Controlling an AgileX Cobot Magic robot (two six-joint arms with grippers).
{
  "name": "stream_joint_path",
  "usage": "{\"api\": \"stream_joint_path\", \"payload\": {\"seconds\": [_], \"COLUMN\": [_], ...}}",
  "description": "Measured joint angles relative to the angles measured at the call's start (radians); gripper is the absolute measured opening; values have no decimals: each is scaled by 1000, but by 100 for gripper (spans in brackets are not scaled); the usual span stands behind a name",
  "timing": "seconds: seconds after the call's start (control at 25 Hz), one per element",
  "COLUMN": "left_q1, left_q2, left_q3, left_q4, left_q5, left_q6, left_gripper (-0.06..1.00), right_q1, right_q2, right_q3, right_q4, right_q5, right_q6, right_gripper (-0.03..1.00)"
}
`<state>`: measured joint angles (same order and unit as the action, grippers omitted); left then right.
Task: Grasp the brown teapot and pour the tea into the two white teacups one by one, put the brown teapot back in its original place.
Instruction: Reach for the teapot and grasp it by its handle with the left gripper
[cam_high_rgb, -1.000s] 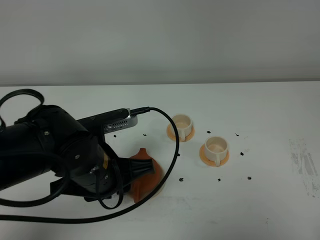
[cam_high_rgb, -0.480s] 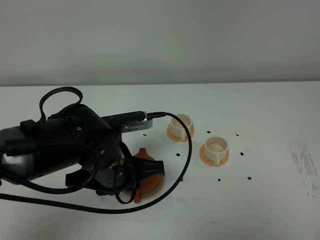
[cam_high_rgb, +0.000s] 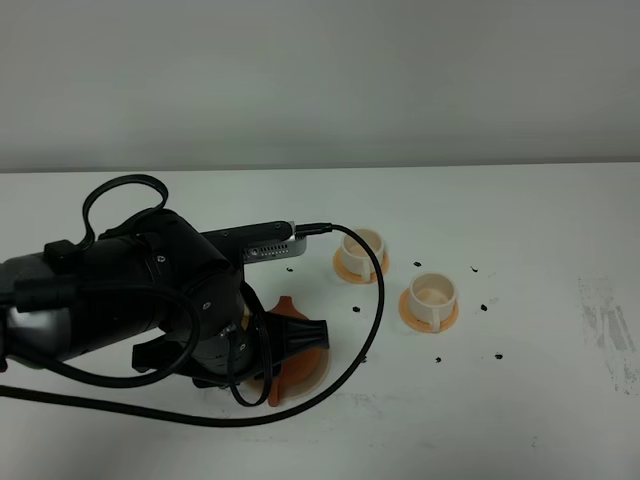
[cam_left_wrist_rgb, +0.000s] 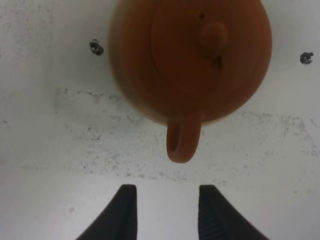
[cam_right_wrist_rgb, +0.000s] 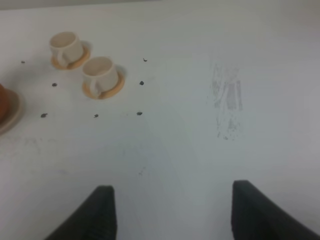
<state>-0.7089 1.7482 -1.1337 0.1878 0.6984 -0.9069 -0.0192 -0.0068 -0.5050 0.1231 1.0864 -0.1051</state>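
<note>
**Figure.** Approach to the handle: exterior high view, with both wrist views.

The brown teapot (cam_high_rgb: 295, 372) sits at lower centre-left of the frame on its pale coaster (cam_right_wrist_rgb: 14, 114), half hidden by the left arm (cam_high_rgb: 130, 300). The left gripper (cam_left_wrist_rgb: 167, 215) is spread apart and holds nothing. The loop handle (cam_left_wrist_rgb: 182, 142) points toward the gap between its fingers, near but not touching. The right gripper (cam_right_wrist_rgb: 175, 215) is also spread wide and empty, well apart from the cups.

The upper teacup (cam_high_rgb: 364, 245) and lower teacup (cam_high_rgb: 434, 291) stand right of centre on orange saucers (cam_high_rgb: 408, 312). Their insides look pale, and no tea is visible.

For a sound grasp, the fingers should probably advance straight until the loop lies between them, then close on the loop's middle, clear of the pot's body. The pot is best lifted level (the knobbed lid (cam_left_wrist_rgb: 215, 35) looks able to slip). The black cable (cam_high_rgb: 378, 290) hangs close to the upper teacup and could snag it.

The white tabletop (cam_high_rgb: 520, 420) is matte, with small black marks (cam_high_rgb: 362, 357) and a grey scuff (cam_high_rgb: 610, 325) at the right edge. A plain pale wall (cam_high_rgb: 320, 80) fills the upper frame.
</note>
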Motion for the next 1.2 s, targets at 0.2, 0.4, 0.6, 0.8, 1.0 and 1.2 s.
{"api": "stream_joint_path", "payload": {"seconds": [0.2, 0.4, 0.6, 0.8, 1.0, 1.2], "left_q1": [0, 0, 0, 0, 0, 0], "left_q2": [18, 18, 18, 18, 20, 44], "left_q3": [0, 0, 0, 0, 0, 0], "left_q4": [0, 0, 0, 0, 0, 0], "left_q5": [-23, -33, -28, -27, -39, -58], "left_q6": [5, 10, 10, 10, 10, 10], "left_gripper": [33, 33, 33, 33, 33, 33], "right_q1": [0, 0, 0, 0, 0, 0], "right_q2": [0, 0, 0, 0, 0, 0], "right_q3": [0, 0, 0, 0, 0, 0], "right_q4": [0, 0, 0, 0, 0, 0], "right_q5": [0, 0, 0, 0, 0, 0], "right_q6": [0, 0, 0, 0, 0, 0], "right_gripper": [52, 52, 52, 52, 52, 52]}}
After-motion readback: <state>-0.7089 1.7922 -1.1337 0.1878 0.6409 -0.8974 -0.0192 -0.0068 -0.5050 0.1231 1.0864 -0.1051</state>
